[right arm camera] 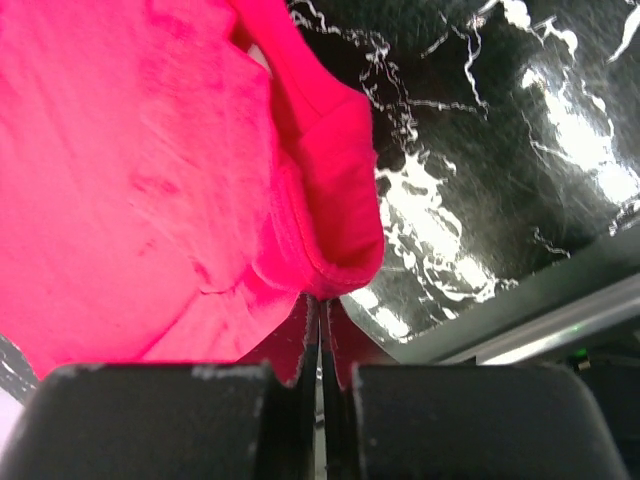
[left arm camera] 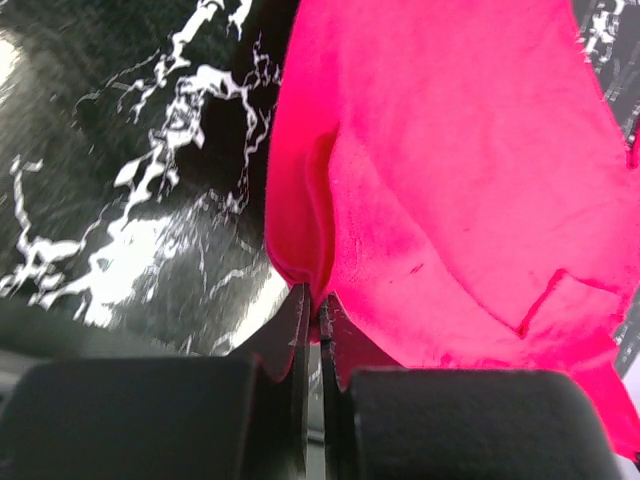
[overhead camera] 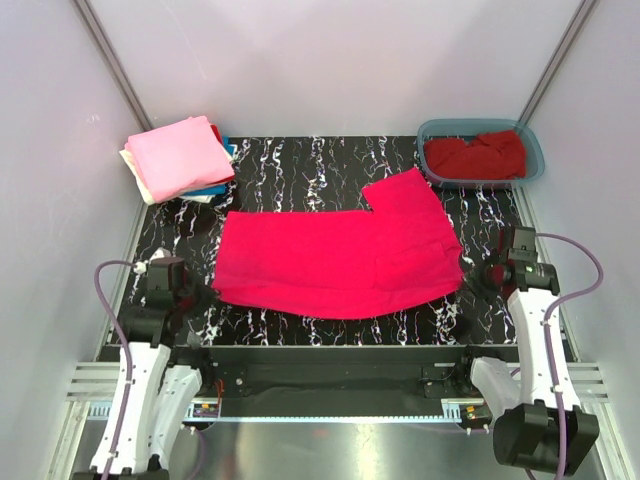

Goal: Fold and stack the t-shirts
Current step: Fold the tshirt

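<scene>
A bright pinkish-red t-shirt is held up between my grippers over the middle of the black marbled table. My left gripper is at its near left corner, shut on a fold of the shirt's edge. In the left wrist view the left gripper has its fingertips pressed together with cloth between them. My right gripper is at the shirt's right edge. In the right wrist view the right gripper is shut on the stitched hem.
A stack of folded t-shirts, light pink on top with cream and blue beneath, sits at the back left. A teal plastic tub at the back right holds a crumpled darker red t-shirt. White walls enclose the table.
</scene>
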